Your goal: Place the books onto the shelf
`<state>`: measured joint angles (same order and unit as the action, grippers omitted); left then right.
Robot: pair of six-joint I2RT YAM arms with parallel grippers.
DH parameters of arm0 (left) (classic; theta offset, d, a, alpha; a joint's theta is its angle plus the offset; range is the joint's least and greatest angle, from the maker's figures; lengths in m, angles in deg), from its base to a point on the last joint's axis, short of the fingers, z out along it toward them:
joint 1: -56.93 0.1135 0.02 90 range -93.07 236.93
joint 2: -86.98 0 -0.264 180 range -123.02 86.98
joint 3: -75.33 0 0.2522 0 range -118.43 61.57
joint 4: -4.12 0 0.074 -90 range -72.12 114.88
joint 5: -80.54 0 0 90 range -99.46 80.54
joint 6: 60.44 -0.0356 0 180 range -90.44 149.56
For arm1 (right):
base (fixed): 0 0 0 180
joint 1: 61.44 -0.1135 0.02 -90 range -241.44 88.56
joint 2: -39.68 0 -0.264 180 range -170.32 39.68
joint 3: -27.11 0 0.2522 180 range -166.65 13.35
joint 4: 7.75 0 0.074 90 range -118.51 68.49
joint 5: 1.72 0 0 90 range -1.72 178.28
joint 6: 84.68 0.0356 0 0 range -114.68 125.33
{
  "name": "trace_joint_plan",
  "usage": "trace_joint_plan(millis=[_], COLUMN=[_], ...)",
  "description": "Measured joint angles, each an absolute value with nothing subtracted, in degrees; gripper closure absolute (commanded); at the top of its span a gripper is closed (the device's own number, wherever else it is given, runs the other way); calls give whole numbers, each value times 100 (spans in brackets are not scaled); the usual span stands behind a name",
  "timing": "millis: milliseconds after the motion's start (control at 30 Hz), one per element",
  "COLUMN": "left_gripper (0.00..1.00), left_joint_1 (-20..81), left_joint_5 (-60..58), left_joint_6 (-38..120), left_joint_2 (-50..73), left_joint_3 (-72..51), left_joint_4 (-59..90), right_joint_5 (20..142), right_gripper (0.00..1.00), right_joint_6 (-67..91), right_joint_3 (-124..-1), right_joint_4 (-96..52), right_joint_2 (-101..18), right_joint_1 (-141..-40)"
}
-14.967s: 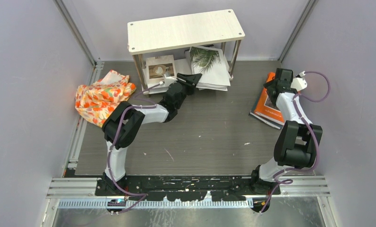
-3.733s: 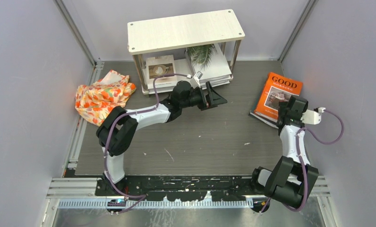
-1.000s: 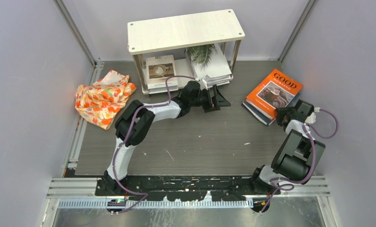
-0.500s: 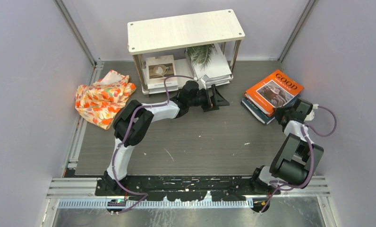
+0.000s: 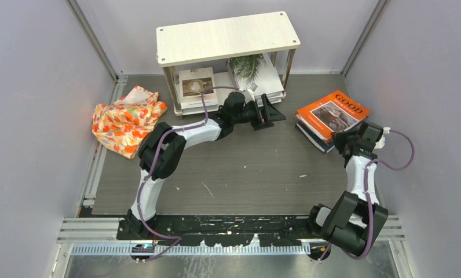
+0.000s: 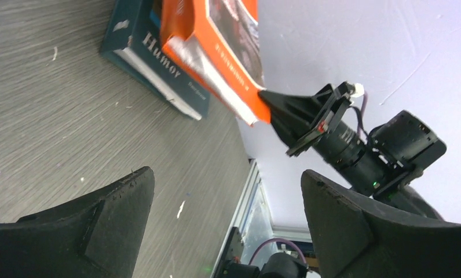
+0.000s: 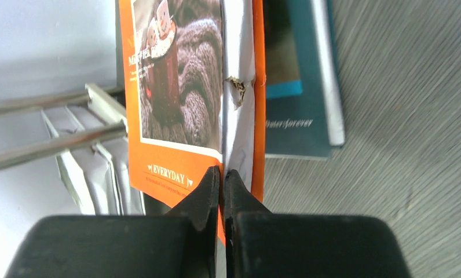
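The orange "GOOD" book (image 5: 332, 114) lies on the teal "Humor" book (image 5: 310, 132) at the right of the table. My right gripper (image 5: 348, 138) is shut on the orange book's near corner (image 7: 176, 87), with the tips (image 7: 222, 172) pinching the cover. From the left wrist, that corner (image 6: 228, 40) is raised off the teal book (image 6: 153, 63). My left gripper (image 5: 273, 110) hangs open and holds nothing in front of the shelf (image 5: 228, 37), its jaws (image 6: 226, 174) facing the two books. Coffee-cup (image 5: 195, 87), palm-leaf (image 5: 250, 66) and grey-white (image 5: 270, 88) books lie on the lower tier.
An orange-and-white floral cloth (image 5: 124, 119) is bunched at the table's left edge. Grey walls close in the table at the back and on both sides. The shelf's thin metal legs (image 7: 54, 145) show beyond the orange book in the right wrist view.
My right gripper has shut on the orange book's corner after moving toward the front of the table. The left gripper has swung away from the shelf and opened much wider.
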<state>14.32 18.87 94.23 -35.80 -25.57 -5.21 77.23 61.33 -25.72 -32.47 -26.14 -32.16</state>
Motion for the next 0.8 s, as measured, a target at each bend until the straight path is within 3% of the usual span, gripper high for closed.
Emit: trace_joint_plan(millis=[800], left_gripper=[0], left_joint_1=[1432], left_joint_5=[1924], left_joint_6=[9665], left_joint_2=[-3838], left_joint_3=[-2992], left_joint_4=[-196], right_joint_5=[7603], right_gripper=[99], right_joint_6=[6400], right_joint_3=[-2588], right_joint_4=[-5040], right_joint_2=[-472], right_joint_1=[-4390])
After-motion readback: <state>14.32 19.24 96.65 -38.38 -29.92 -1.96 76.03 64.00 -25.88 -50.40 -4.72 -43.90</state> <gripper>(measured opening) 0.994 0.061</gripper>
